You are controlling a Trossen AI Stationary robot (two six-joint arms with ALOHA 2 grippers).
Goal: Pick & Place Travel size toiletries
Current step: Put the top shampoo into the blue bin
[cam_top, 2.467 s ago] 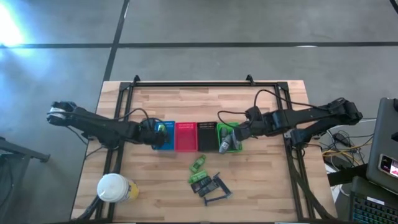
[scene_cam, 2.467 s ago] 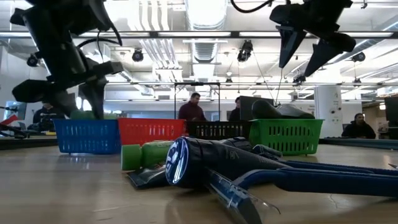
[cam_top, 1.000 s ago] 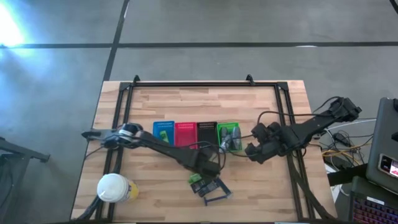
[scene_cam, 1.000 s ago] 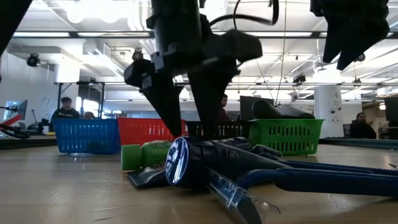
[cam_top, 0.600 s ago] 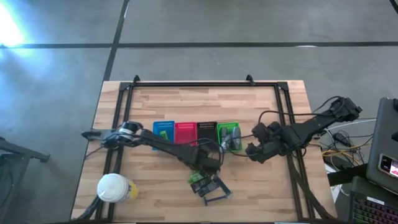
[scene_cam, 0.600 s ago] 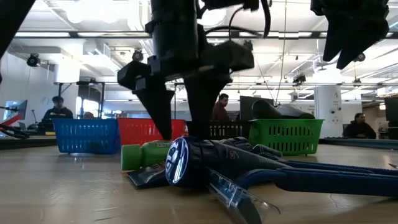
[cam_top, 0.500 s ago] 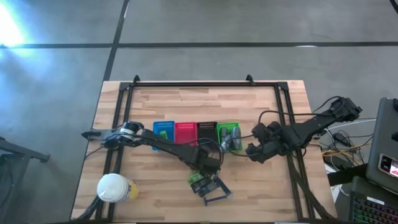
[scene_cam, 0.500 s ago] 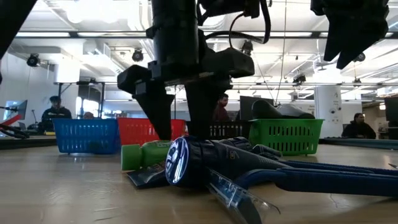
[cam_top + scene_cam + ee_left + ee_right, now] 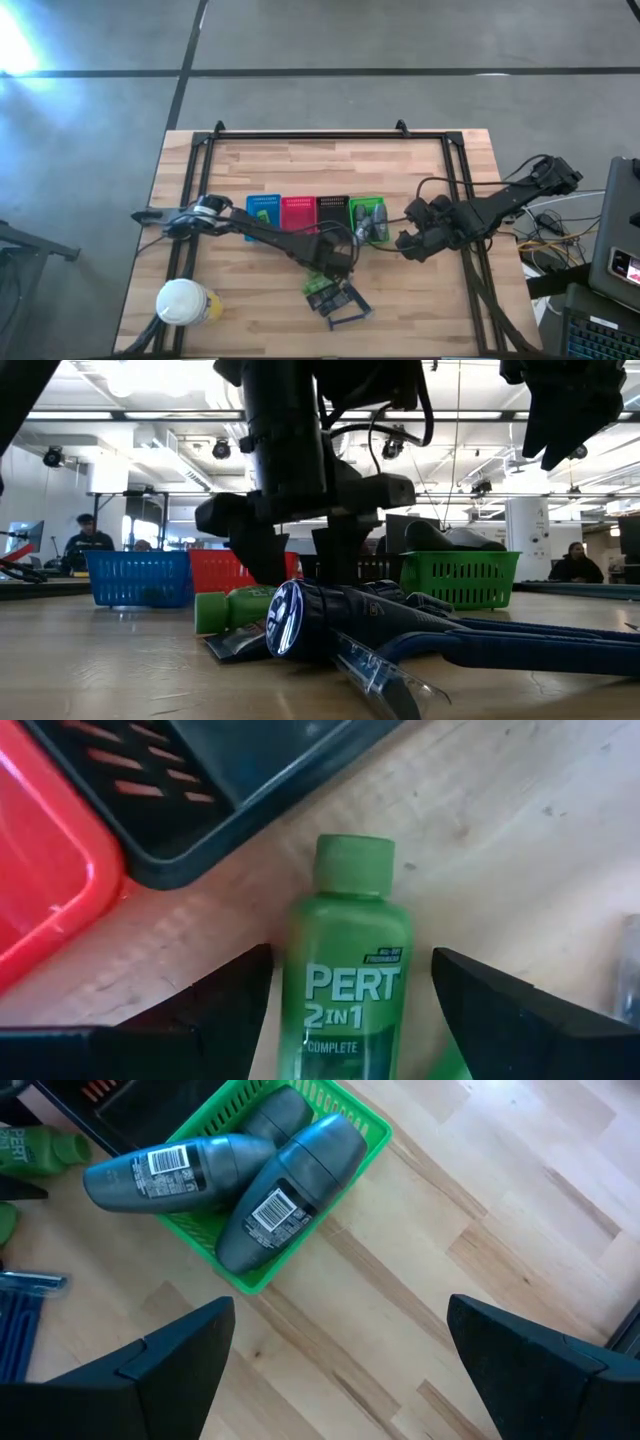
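A bright green little bottle (image 9: 345, 970) lies flat on the wood, its cap toward the black basket (image 9: 230, 780). My left gripper (image 9: 350, 958) is open and low over it, one finger on each side with a strip of wood showing between each finger and the bottle. In the high view this gripper (image 9: 335, 262) hides the bottle. My right gripper (image 9: 340, 1370) hangs open and holds nothing, just right of the green basket (image 9: 270, 1190), where grey tapered tubes (image 9: 290, 1190) lie. More toiletries lie in a pile (image 9: 335, 298) near the front edge.
Blue (image 9: 263, 215), red (image 9: 298, 216), black (image 9: 333, 215) and green (image 9: 368, 218) baskets stand in a row mid-table. A white-lidded yellow cup (image 9: 183, 302) stands front left. Blue razors (image 9: 520, 645) and a grey tube (image 9: 300, 620) lie near the front edge. People show in the room behind.
My left gripper has come down toward the table over the green bottle, staying open, so that its fingers now stand low on either side of it. The bottle and the pile have stayed where they were.
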